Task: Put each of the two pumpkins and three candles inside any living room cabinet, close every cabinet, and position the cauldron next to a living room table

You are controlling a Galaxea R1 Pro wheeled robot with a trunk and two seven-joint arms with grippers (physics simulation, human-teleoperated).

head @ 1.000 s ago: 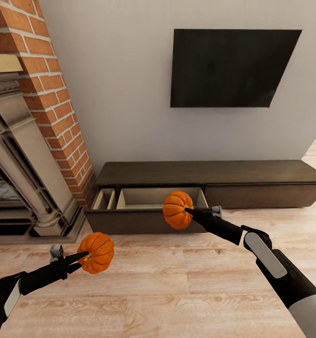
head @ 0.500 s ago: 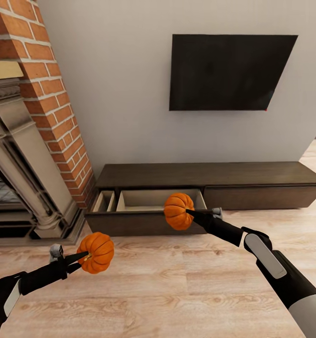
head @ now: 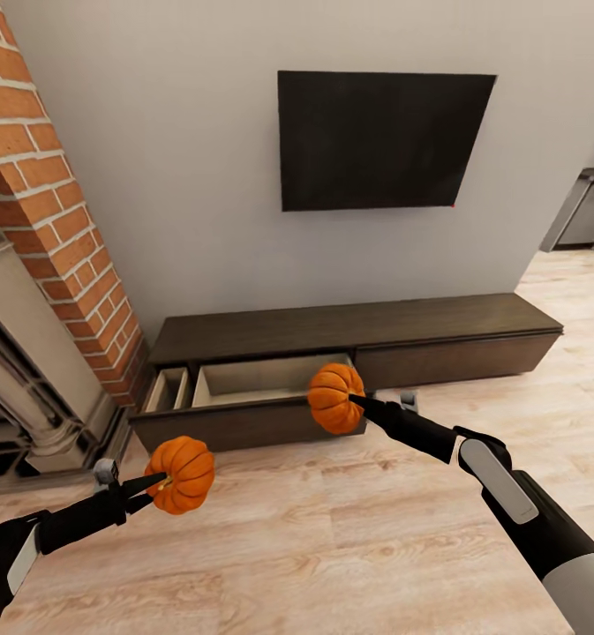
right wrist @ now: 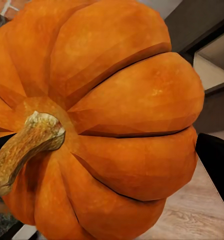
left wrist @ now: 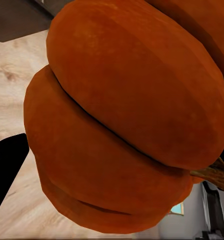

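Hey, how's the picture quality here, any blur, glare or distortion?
Head view: sharp, evenly lit, no glare, and wide-angle stretch slants the TV and brick column. Left wrist view: the pumpkin sits very close, soft-edged. Right wrist view: the other pumpkin crisp, the cabinet behind it.

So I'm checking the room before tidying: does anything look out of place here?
Only the cabinet: its left drawer stands pulled out while the right front is shut. Each pincer holds a pumpkin, left and right.

The cabinet (head: 349,331) sits against the wall, below the television (head: 380,141), its left drawer (head: 244,392) pulled out. The right hand (head: 354,401) holds one pumpkin (head: 334,397) before that drawer; the left hand (head: 155,483) holds another pumpkin (head: 182,474) nearer, above the floor (head: 332,547).
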